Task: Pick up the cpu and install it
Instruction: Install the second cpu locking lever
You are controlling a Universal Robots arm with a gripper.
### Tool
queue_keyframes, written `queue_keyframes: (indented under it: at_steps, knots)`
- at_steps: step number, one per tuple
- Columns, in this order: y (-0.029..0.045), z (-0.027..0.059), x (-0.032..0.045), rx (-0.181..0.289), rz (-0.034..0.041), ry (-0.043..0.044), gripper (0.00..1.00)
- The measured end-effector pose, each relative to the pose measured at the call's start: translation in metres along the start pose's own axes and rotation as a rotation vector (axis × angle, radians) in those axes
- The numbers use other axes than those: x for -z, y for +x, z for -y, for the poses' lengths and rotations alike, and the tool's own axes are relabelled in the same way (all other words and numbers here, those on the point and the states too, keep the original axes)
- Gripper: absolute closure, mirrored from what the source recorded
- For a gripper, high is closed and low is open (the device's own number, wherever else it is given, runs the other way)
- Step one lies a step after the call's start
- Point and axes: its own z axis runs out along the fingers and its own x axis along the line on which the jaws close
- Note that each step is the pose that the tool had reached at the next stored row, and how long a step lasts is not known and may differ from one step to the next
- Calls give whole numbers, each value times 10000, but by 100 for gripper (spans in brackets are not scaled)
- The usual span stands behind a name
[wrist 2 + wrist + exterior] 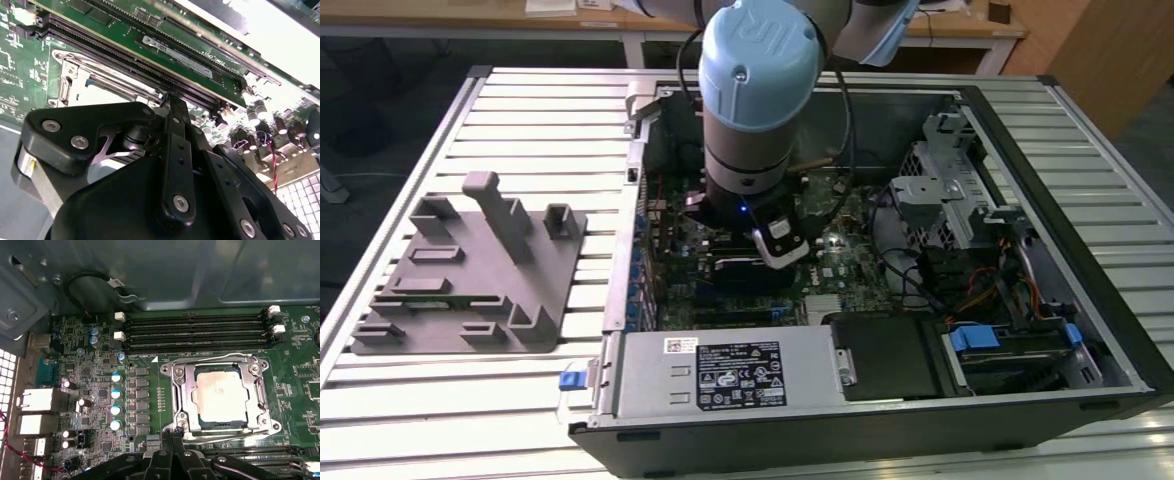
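My pincer [170, 432] hangs just beside the cpu [220, 394] seated in its socket frame [180, 390]; fingertips pressed together, holding nothing.

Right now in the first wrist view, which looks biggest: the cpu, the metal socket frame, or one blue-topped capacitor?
1. Metal socket frame, biggest.
2. Cpu, sitting inside it.
3. Blue-topped capacitor, smallest.
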Motion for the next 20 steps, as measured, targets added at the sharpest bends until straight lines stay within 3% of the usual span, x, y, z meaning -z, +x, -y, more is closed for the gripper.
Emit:
queue_keyframes:
  at_steps: [2,7,16,20]
  knots:
    - [-1,5,-16,1,-3,-57,89]
    - [0,12,-38,0,-19,-305,89]
    - [0,23,-71,1,-22,-353,89]
    - [1,5,-15,2,-19,-356,89]
